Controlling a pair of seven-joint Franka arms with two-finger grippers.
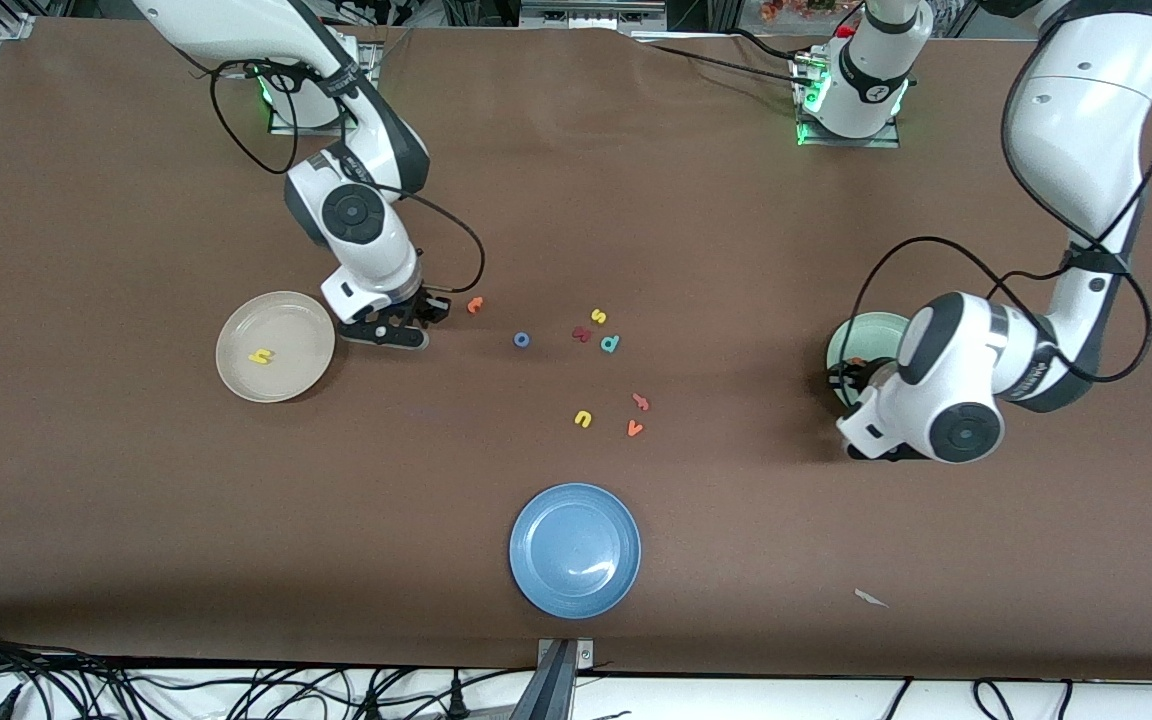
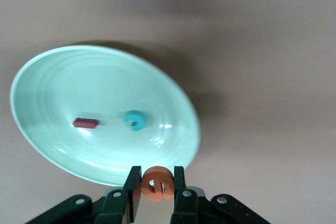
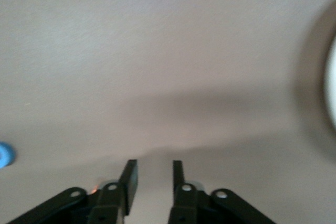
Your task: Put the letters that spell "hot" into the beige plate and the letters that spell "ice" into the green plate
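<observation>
In the left wrist view the green plate [image 2: 58, 87] holds the dark red i [image 2: 85, 123] and the teal c [image 2: 134, 120]. My left gripper [image 2: 157, 182] is shut on the orange e [image 2: 157, 184] over the plate's rim. The left arm hides much of the green plate [image 1: 871, 335] in the front view. The beige plate [image 1: 281, 310] holds the yellow h [image 1: 260, 356]. My right gripper [image 1: 429, 310] is open and empty, low over the table between the beige plate and the orange t [image 1: 475, 304]. The blue o [image 1: 522, 340] lies farther toward the left arm's end.
A dark red k [image 1: 581, 334], a yellow s [image 1: 598, 316] and a teal p [image 1: 610, 343] lie mid-table. Nearer the front camera are a yellow u [image 1: 583, 419] and two orange letters [image 1: 637, 415]. A blue plate [image 1: 575, 590] sits near the front edge.
</observation>
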